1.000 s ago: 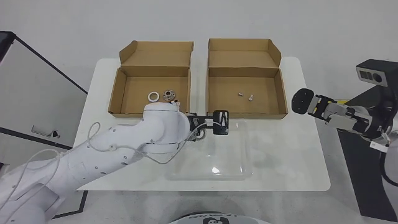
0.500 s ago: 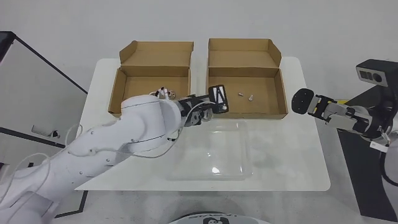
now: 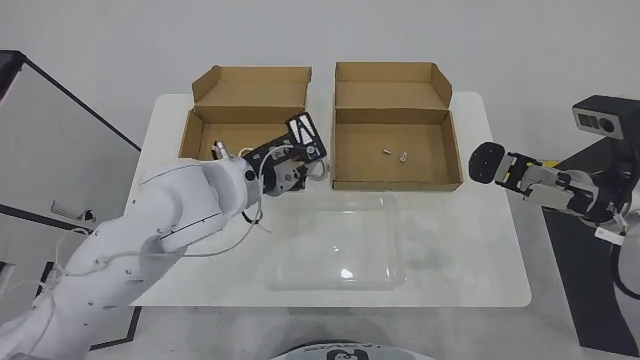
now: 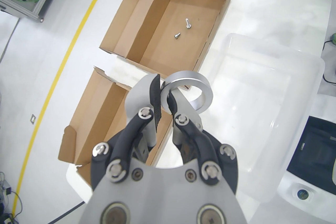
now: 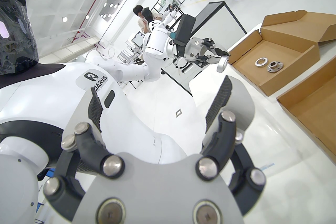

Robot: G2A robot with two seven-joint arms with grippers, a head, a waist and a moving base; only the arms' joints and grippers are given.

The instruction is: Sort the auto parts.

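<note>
My left gripper (image 4: 164, 89) is shut on the rim of a silver metal ring (image 4: 187, 89). It hangs over the gap between the two cardboard boxes, at the front right corner of the left box (image 3: 245, 115). The right wrist view shows that gripper (image 5: 221, 55) with the ring (image 5: 223, 64) at the box's edge. Inside the left box lie a flat ring (image 5: 262, 61) and a flange (image 5: 273, 67). The right box (image 3: 420, 150) holds two small bolts (image 3: 385, 151) (image 3: 403, 157). My right gripper (image 5: 160, 101) is open and holds nothing, off the table's right edge (image 3: 500, 170).
A clear plastic tray (image 3: 395, 200) sits in front of the boxes at the table's middle, with nothing in it. A dark frame (image 3: 60, 110) stands left of the table. Bare white tabletop lies at the front left and right.
My left arm has carried the ring from above the tray's back edge, back and to the left, to the left box's front right corner. The right arm has kept still.
</note>
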